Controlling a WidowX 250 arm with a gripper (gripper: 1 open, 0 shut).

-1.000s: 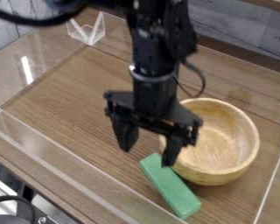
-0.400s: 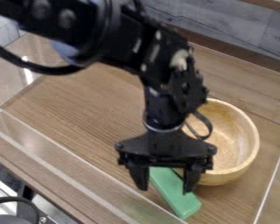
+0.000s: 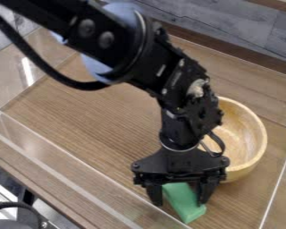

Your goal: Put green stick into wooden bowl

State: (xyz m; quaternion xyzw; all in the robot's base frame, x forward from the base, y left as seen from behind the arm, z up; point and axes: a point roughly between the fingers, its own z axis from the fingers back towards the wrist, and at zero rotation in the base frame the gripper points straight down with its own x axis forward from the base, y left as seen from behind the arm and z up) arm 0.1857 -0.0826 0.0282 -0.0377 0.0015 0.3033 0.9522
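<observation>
Mint-green flat matte green stick (image 3: pixel 182 202) on wood | tool (image 3: pixel 180 194) wide astride it, ungripped

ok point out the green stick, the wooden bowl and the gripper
green stick (image 3: pixel 185 205): camera view, on its visible near end, between the fingers
wooden bowl (image 3: pixel 256 134): camera view, on the inner wall at its right side
gripper (image 3: pixel 181 194): camera view, midway between its open fingertips, which straddle the stick

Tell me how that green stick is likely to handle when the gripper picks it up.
The green stick looks like a solid flat block, so probably stiff. Lying flat on the wooden table, it shouldn't roll. Its matte faces likely give the open gripper fair purchase.
</observation>
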